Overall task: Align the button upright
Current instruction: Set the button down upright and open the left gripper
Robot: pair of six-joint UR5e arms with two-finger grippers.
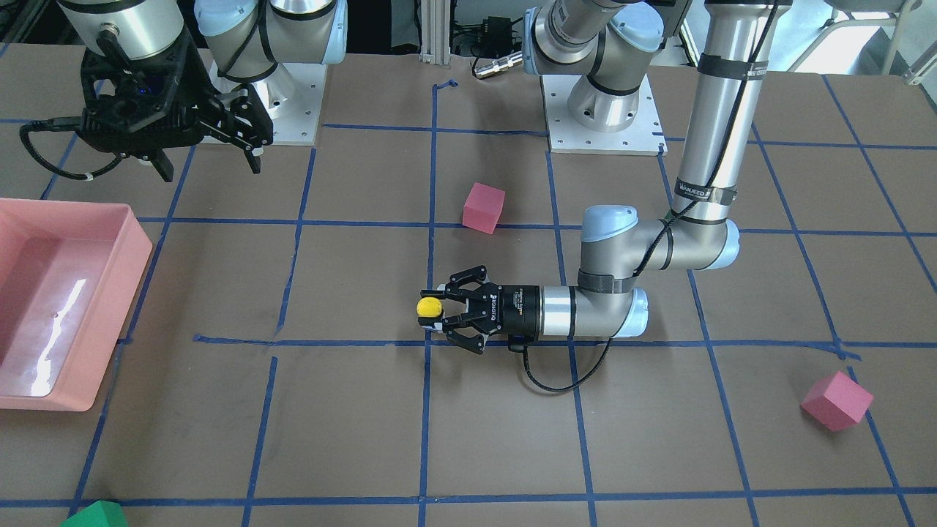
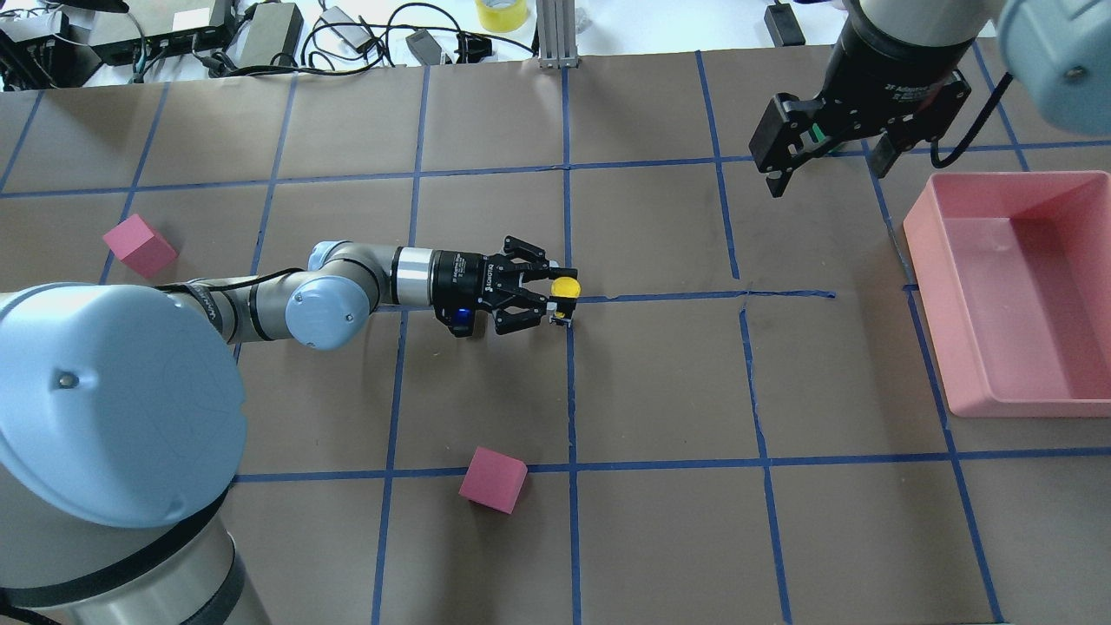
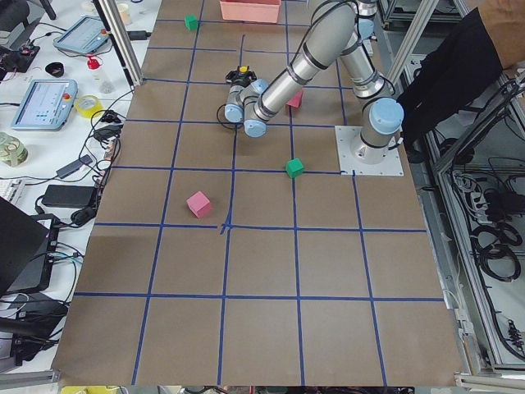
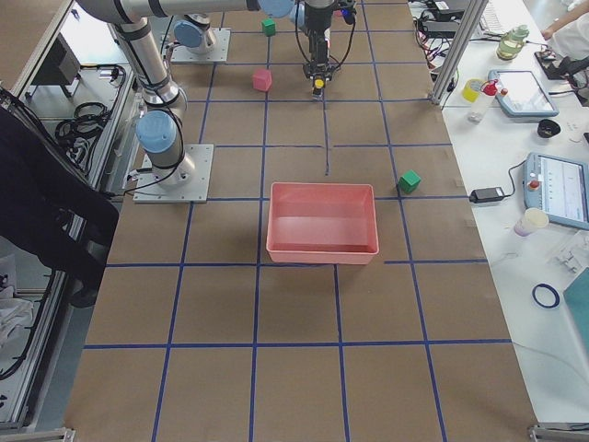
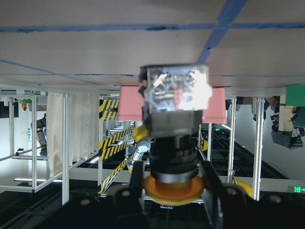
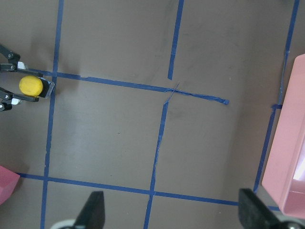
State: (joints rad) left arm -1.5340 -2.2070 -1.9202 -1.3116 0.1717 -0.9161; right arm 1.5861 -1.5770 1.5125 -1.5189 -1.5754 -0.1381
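Note:
The button (image 1: pixel 429 307) has a round yellow cap, a black body and a clear-grey contact block. It is held near the table's middle above a blue tape crossing (image 2: pixel 570 299). My left gripper (image 1: pixel 438 309) reaches in level, low over the table, and is shut on the button. In the left wrist view the button (image 5: pixel 176 124) sits between both fingers (image 5: pixel 211 188) with its contact block toward the table and its cap pointing away. My right gripper (image 2: pixel 829 169) hangs open and empty, high above the table beside the pink bin. It sees the yellow cap (image 6: pixel 30 86) from above.
A pink bin (image 2: pixel 920 243) stands at the robot's right. One pink foam cube (image 2: pixel 492 479) lies near the robot's base and another (image 2: pixel 139 246) at the far left. A green cube (image 1: pixel 95 514) lies at the table's far edge. Blue tape lines grid the brown table.

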